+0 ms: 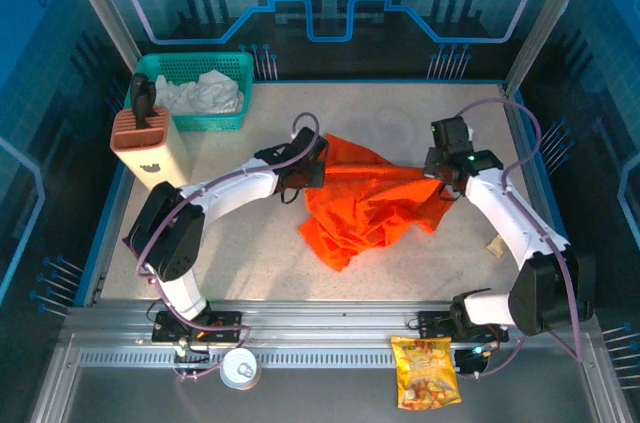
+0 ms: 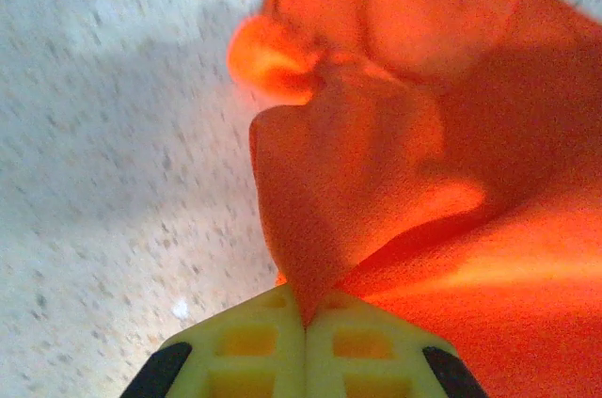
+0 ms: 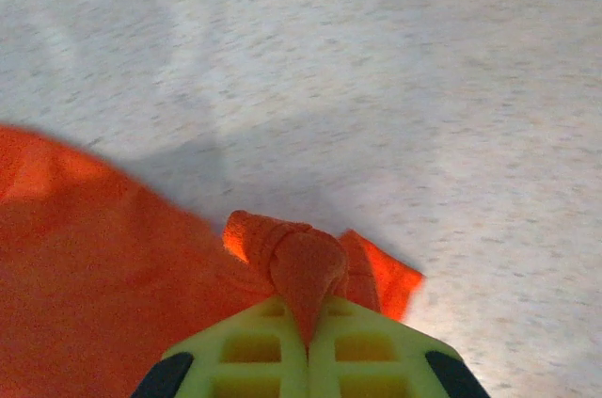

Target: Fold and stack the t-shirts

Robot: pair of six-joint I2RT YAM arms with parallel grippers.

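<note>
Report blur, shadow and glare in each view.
Top external: crisp, evenly lit, only faint shadows on the table. Left wrist: the t-shirt is close and soft-focused, with a broad grey shadow beside it. Right wrist: slightly blurred, with a soft shadow beyond the t-shirt.

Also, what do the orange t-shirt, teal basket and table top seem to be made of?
The orange t-shirt: thin soft cloth, matte; it creases and drapes. The teal basket: likely moulded plastic, from its regular mesh wall. The table top: hard speckled pale surface, perhaps stone or laminate.

t-shirt (image 2: 423, 229): cut off right, bottom | tan speck (image 1: 494, 248): too small to identify
</note>
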